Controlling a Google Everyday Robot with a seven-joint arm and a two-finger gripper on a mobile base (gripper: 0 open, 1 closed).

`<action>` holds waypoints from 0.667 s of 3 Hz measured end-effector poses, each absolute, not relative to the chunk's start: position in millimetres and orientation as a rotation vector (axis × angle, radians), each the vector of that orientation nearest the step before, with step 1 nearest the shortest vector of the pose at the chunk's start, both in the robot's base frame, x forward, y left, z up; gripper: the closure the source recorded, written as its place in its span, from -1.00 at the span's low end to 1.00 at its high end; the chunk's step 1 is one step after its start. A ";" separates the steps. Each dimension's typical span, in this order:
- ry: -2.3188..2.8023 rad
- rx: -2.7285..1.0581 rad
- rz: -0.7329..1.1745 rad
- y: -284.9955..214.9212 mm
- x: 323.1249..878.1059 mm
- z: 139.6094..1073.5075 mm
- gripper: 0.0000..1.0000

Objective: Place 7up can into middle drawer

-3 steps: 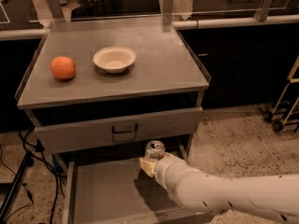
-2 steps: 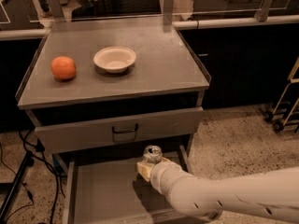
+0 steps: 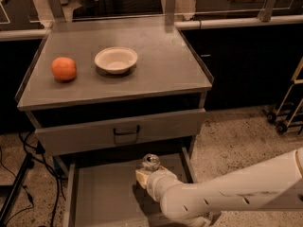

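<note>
The 7up can (image 3: 151, 162) shows its shiny silver top just under the upper drawer, over the back right part of the open middle drawer (image 3: 102, 197). My gripper (image 3: 147, 173) sits right at the can, at the end of the white arm (image 3: 222, 195) that comes in from the lower right. The can's body is mostly hidden behind the gripper and wrist. The middle drawer is pulled out, with a plain grey floor and low side walls.
The upper drawer with a dark loop handle (image 3: 126, 131) is slightly open above it. An orange (image 3: 64, 68) and a white bowl (image 3: 116, 59) rest on the grey cabinet top (image 3: 161, 74). Cables (image 3: 23, 160) hang at left. A wheeled cart base (image 3: 284, 119) stands at right.
The arm has shifted a little to the left and lower, carrying the can with it over the open drawer. Nothing else moved.
</note>
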State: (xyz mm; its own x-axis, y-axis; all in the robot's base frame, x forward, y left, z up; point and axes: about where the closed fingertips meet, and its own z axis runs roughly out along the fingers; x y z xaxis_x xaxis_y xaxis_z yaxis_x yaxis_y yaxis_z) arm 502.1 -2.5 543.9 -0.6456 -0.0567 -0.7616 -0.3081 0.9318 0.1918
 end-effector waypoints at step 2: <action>2.285 -0.175 0.335 14.3 503.4 508.7 1.00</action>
